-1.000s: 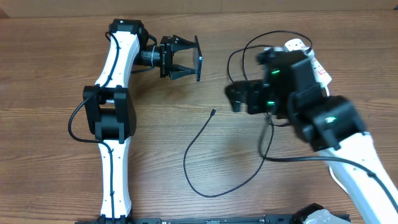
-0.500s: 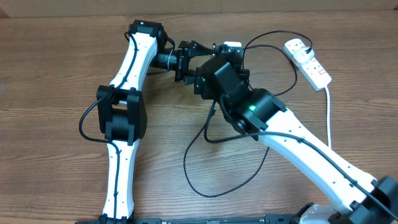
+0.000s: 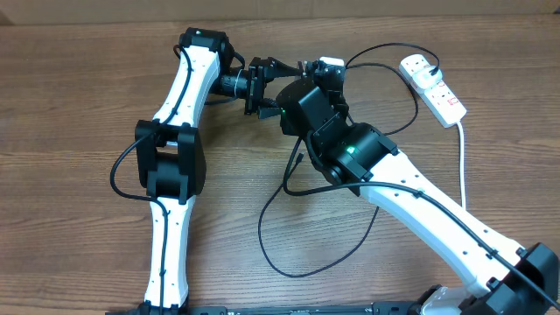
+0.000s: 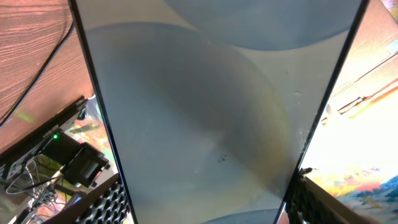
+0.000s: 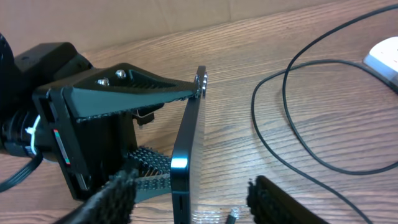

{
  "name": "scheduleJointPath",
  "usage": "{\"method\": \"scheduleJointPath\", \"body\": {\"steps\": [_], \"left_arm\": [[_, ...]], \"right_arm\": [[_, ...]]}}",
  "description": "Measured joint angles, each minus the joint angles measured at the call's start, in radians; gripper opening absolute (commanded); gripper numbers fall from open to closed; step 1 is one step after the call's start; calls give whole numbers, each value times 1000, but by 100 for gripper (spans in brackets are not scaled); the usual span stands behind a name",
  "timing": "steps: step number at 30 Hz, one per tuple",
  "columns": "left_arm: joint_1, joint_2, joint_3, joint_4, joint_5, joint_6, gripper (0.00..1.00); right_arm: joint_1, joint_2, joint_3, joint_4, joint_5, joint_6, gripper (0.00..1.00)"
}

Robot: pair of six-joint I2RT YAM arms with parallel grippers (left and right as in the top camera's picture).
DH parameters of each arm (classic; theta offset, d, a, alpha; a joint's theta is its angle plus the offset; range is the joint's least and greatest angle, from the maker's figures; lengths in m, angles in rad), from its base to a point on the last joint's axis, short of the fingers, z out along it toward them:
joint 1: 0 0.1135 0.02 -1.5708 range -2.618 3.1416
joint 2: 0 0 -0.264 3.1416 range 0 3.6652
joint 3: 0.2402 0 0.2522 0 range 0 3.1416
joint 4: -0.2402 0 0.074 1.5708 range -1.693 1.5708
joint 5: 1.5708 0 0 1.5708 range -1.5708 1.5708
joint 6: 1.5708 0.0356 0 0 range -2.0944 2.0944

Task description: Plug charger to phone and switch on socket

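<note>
The phone [image 4: 199, 112] fills the left wrist view, clamped between the left fingers [image 4: 102, 202]. In the right wrist view it stands edge-on [image 5: 185, 149] in my left gripper [image 5: 179, 129], above the table. My right gripper [image 5: 199, 202] is open, one finger on each side of the phone's near edge. Overhead, my right gripper [image 3: 304, 77] covers the phone. The charger cable [image 3: 267, 210] lies looped on the table, its connector tip [image 3: 300, 158] free. A small dark tip [image 5: 231, 216] shows between the right fingers. The white socket [image 3: 434, 83] lies at the far right.
The charger's black cable [image 5: 292, 124] curves over the wooden table [image 3: 87, 105] toward the socket, whose white edge [image 5: 387, 57] shows at the right. The socket's white lead [image 3: 462, 166] runs down the right side. The right arm [image 3: 411, 206] crosses the table diagonally.
One second ago the right arm was far right; it swung left to the phone. The left gripper carried the phone a little right. Little has moved in the last half second.
</note>
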Motion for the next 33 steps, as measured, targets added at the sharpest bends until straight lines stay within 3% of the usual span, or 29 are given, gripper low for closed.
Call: {"method": "scheduleJointPath", "body": {"steps": [11, 19, 33], "left_arm": [[0, 0, 0, 0, 0, 0, 65], [0, 0, 0, 0, 0, 0, 65], [0, 0, 0, 0, 0, 0, 66]], "right_arm": [[0, 47, 0, 19, 15, -1, 53], [0, 47, 0, 20, 20, 0, 39], [0, 47, 0, 26, 20, -17, 35]]}}
